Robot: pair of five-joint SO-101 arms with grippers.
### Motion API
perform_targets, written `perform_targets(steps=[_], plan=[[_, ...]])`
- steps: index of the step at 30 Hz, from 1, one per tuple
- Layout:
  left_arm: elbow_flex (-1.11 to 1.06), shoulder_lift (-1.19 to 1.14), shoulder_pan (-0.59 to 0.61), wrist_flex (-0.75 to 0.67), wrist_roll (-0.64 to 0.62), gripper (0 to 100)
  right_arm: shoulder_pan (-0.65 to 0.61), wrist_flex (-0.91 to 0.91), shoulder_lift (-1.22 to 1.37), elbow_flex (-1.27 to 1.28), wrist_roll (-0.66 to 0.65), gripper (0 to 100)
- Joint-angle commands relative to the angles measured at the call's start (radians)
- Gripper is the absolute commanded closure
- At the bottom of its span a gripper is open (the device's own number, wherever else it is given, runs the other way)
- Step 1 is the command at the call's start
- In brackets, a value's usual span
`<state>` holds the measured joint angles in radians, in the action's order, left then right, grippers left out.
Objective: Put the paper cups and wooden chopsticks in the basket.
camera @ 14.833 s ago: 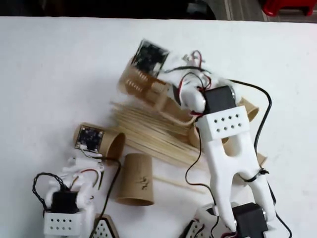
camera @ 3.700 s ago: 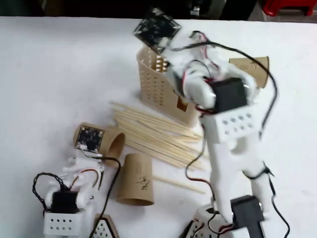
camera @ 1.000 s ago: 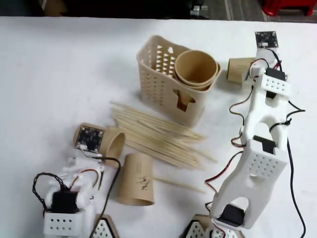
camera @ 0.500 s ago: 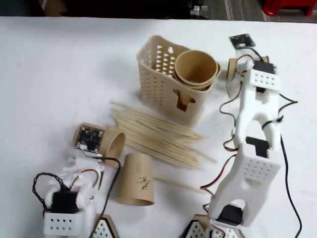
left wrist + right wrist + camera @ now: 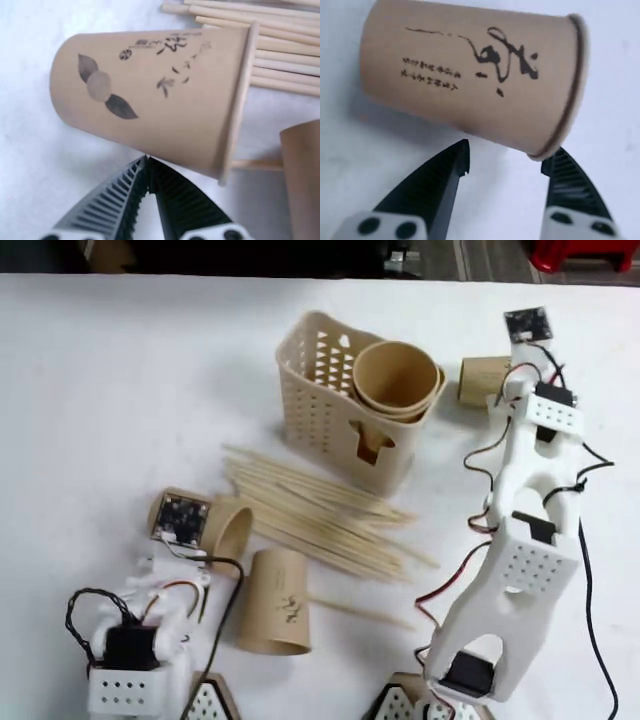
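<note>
On the white table (image 5: pixel 120 370), the right arm (image 5: pixel 530 470) stretches out past the upright cream basket (image 5: pixel 320 390), which already holds nested paper cups (image 5: pixel 395 375) leaning at its near end. A loose fan of wooden chopsticks (image 5: pixel 320 515) lies just in front of the basket. Three more cups lie on their sides: one beside the basket under the right arm (image 5: pixel 470 80), one near the left arm (image 5: pixel 150 95) and a third close by (image 5: pixel 275 600). The right gripper (image 5: pixel 509 156) hangs spread wide just short of its cup, one finger near the rim. The left gripper (image 5: pixel 149 165) is pinched together on nothing, its tips almost at its cup's side. The danger looks plain: a cup on its side rolls, so one finger touching first could nudge it away. A hard squeeze near the rim could also crumple the thin paper.
</note>
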<state>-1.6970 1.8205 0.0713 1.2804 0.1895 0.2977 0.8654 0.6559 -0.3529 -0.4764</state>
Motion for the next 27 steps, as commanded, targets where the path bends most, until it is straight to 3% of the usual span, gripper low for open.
perform_targets(steps=[1,12,22,27], plan=[[0.005,0.001,0.002,0.005,-0.008,98,-0.045,0.073,-0.015,-0.015,-0.014,75.9],[0.005,0.001,0.002,0.005,-0.008,98,-0.113,0.334,-0.117,-0.014,-0.146,75.9],[0.005,0.001,0.002,0.005,-0.008,98,-0.102,0.193,-0.087,-0.012,-0.138,76.0],[0.005,0.001,0.002,0.005,-0.008,98,-0.104,0.061,-0.042,-0.014,-0.14,88.5]])
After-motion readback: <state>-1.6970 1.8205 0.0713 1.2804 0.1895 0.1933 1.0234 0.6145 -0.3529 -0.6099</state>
